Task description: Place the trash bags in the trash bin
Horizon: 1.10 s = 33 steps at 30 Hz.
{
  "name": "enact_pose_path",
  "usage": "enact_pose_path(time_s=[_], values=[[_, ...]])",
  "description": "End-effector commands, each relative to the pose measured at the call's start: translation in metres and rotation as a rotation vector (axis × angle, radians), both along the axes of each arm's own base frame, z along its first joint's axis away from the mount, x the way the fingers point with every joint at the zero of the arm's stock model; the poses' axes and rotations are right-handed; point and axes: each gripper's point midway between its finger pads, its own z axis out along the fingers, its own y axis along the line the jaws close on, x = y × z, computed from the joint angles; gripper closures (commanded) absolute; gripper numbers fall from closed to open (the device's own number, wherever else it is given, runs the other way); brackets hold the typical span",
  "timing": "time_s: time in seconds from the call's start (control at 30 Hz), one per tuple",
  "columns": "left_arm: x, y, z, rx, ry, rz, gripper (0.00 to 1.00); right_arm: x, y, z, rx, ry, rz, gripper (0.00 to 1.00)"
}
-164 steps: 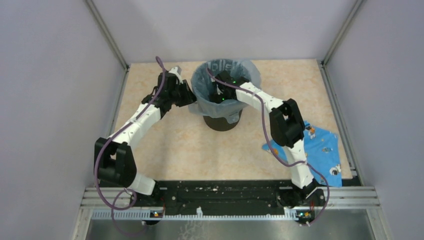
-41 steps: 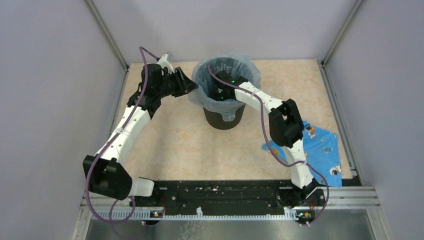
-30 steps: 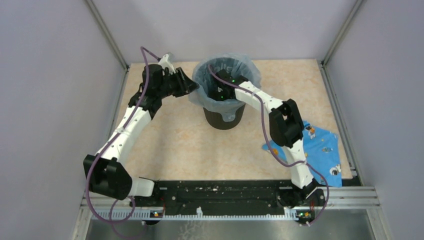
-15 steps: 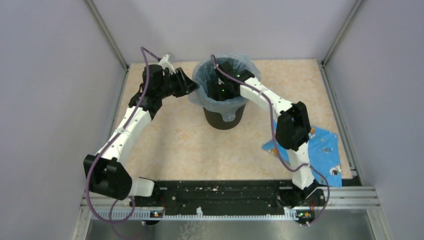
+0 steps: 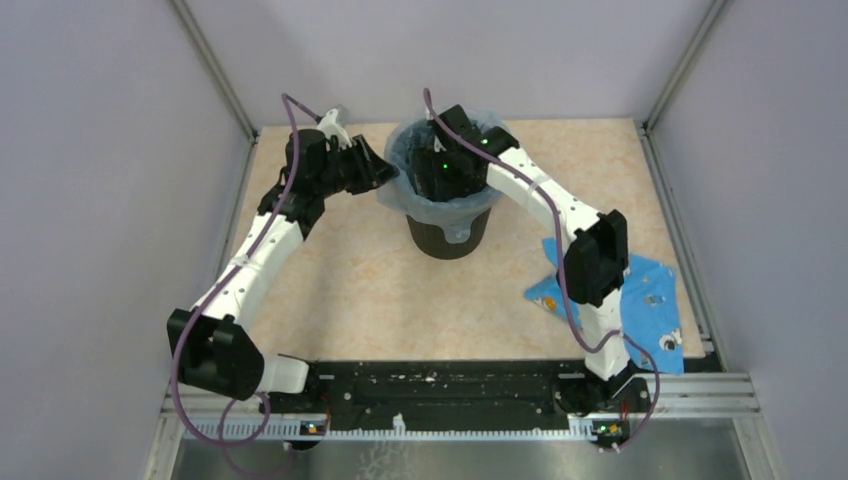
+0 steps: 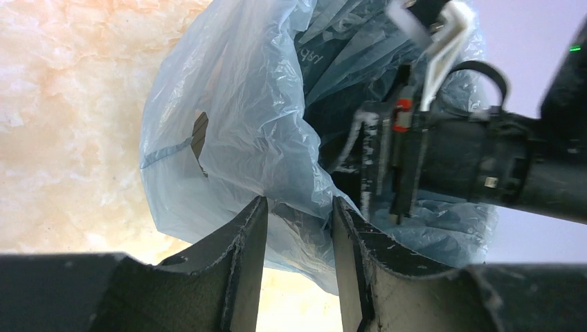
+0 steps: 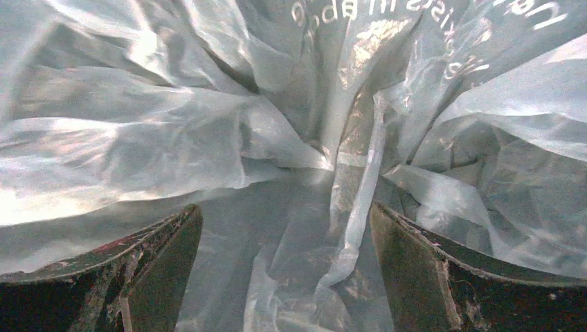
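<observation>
The right gripper (image 5: 441, 176), wide open and empty, has moved up in the bag (image 5: 447, 212), which lines the bin (image 5: 447, 243). The left gripper (image 5: 386, 172) is partly open at the bag's edge at 9 o'clock. The lining seems nearly done.

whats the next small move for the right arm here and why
Probably lift the open right pincer up out of the bin: the bag lies bunched in folds ahead of it, while the left pincer straddles the bag's edge at the rim.
</observation>
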Motion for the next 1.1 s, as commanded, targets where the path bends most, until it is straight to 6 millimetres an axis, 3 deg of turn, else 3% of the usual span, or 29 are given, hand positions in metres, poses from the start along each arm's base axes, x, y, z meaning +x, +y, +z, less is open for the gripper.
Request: enact_pose_path(time_s=[0.0, 0.23, 0.4, 0.47, 0.63, 0.73, 0.87, 1.07], values=[[0.004, 0.004, -0.019, 0.036, 0.028, 0.020, 0.55, -0.008, 0.005, 0.076, 0.111, -0.123, 0.024, 0.09], [0.004, 0.006, -0.017, 0.047, 0.023, 0.027, 0.54, -0.013, -0.002, 0.128, 0.157, -0.222, 0.032, 0.09], [0.005, 0.007, -0.016, 0.054, 0.021, 0.029, 0.54, -0.018, -0.031, 0.174, 0.138, -0.349, -0.018, 0.11], [0.005, 0.007, -0.016, 0.057, 0.020, 0.031, 0.54, -0.017, -0.048, 0.184, 0.111, -0.386, -0.057, 0.13], [0.005, 0.008, -0.014, 0.059, 0.019, 0.035, 0.54, -0.005, -0.101, 0.179, 0.036, -0.392, -0.175, 0.24], [0.004, 0.008, -0.012, 0.061, 0.015, 0.035, 0.54, -0.001, -0.121, 0.171, 0.015, -0.389, -0.214, 0.26], [0.006, 0.009, -0.010, 0.062, 0.010, 0.038, 0.54, 0.005, -0.133, 0.154, 0.008, -0.366, -0.226, 0.31], [0.006, 0.008, -0.011, 0.053, 0.020, 0.039, 0.54, 0.018, -0.135, 0.115, 0.029, -0.293, -0.223, 0.41]])
